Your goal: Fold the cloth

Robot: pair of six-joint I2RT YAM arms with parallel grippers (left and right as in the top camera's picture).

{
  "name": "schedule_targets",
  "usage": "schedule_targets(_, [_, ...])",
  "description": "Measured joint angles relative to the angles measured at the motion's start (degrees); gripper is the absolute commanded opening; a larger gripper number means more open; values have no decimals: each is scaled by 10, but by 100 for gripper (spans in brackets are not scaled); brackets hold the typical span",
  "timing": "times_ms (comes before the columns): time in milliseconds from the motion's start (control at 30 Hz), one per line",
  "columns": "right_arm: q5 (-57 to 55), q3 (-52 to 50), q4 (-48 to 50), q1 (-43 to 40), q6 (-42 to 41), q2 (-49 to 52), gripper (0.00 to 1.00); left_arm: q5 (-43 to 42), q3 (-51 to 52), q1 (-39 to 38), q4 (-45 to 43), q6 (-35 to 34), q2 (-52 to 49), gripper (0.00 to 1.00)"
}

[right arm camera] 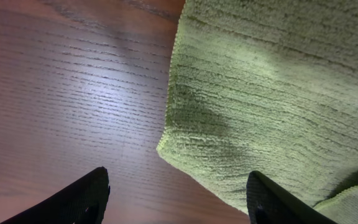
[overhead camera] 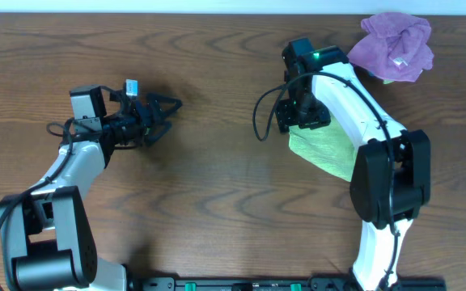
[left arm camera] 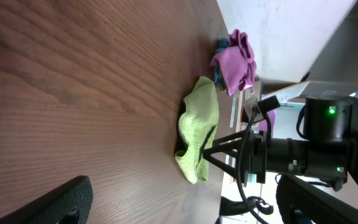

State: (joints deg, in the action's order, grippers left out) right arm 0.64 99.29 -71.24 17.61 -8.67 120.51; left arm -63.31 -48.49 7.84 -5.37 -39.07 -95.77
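A lime green cloth [overhead camera: 324,150] lies on the brown table under my right arm. It also shows in the left wrist view [left arm camera: 199,127], bunched with a raised fold, and in the right wrist view [right arm camera: 272,93], where its corner points toward the jaws. My right gripper [overhead camera: 300,115] is open just above the cloth's left corner, with one finger over bare wood and one over the cloth [right arm camera: 178,194]. My left gripper [overhead camera: 158,115] is open and empty over the table's left part, far from the cloth.
A crumpled purple cloth [overhead camera: 396,44] with a white tag lies at the back right corner, over something blue-green; it shows in the left wrist view [left arm camera: 235,59] too. A black cable [overhead camera: 262,113] loops off the right arm.
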Motion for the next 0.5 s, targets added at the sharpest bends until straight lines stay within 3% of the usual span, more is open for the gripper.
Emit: schedule_targets(500, [-7,-79,41,0,2,0,70,-11,0,0,10,20,0,100])
